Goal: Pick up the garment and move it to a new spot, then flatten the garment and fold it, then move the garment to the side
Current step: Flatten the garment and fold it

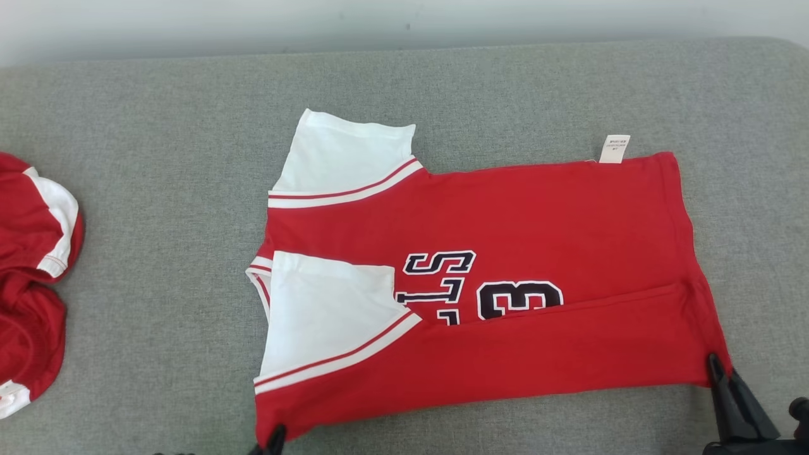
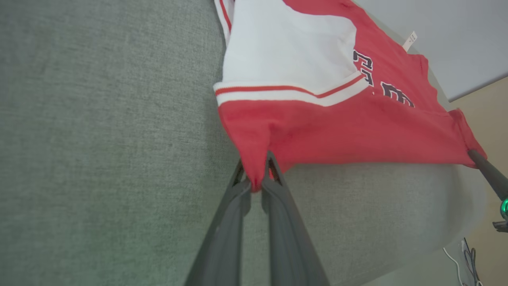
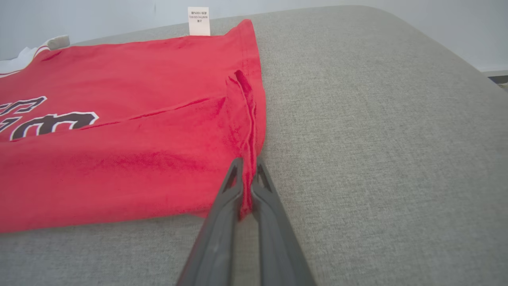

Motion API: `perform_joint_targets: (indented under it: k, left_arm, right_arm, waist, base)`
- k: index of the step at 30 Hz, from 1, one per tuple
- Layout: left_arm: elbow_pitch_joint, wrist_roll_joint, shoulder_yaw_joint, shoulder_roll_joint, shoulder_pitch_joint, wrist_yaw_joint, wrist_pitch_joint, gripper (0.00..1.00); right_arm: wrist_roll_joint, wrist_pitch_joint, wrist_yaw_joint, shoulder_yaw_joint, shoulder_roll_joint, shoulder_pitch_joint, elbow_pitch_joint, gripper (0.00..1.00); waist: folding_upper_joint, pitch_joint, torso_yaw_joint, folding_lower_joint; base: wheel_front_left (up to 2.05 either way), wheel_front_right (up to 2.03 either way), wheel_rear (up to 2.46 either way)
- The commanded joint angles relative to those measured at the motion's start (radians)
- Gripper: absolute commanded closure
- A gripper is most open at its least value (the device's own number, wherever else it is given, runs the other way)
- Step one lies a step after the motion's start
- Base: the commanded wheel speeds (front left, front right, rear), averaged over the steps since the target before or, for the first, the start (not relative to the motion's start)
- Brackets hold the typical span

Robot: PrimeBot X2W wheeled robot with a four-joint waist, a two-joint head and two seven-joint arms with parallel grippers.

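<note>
Lying sideways across the middle of the head view, the red jersey [image 1: 537,221] is spread on the grey padded surface [image 1: 158,126]. Its white sleeves [image 1: 328,316], at the left end, point toward the top of the frame and its hem toward the right. The near long edge is folded up over the body and covers the lower part of the black lettering [image 1: 480,287].

The left gripper [image 1: 275,437], at the bottom edge just left of centre, has its two dark fingers pinched onto the jersey's lower left corner. The left wrist view shows red cloth squeezed between the tips. The right gripper [image 1: 719,370], at the lower right, is clamped the same way on the corner at the hem, with fabric bunched between its fingers in the right wrist view.

A white care label [image 1: 614,149] sticks out from the jersey's far edge, upper right. Another red and white garment [image 1: 31,278] sits crumpled at the left edge, well apart.
</note>
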Motion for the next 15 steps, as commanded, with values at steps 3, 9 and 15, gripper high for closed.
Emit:
perform_joint_targets:
  k: [3, 9, 15]
  left_arm:
    - [-0.009, -0.018, -0.020, 0.004, 0.020, 0.015, 0.045, 1.00]
    - [-0.015, -0.021, -0.027, -0.001, 0.024, 0.036, 0.064, 0.14]
    - [-0.026, 0.001, -0.006, -0.009, 0.006, 0.057, 0.027, 0.00]
  right_arm:
    - [-0.018, 0.012, -0.002, -0.004, 0.015, 0.007, 0.003, 1.00]
    - [-0.034, 0.015, -0.002, -0.010, 0.007, 0.003, 0.022, 0.54]
    - [-0.049, -0.019, -0.002, -0.039, -0.001, 0.011, 0.002, 0.00]
  waist:
    - [0.0000, 0.000, 0.005, 0.0001]
    - [0.0000, -0.005, 0.012, 0.0001]
    - [0.0000, -0.025, 0.015, 0.0001]
  base:
    - [0.00, 0.00, 0.00]
    - [0.00, 0.00, 0.00]
    - [0.00, 0.00, 0.00]
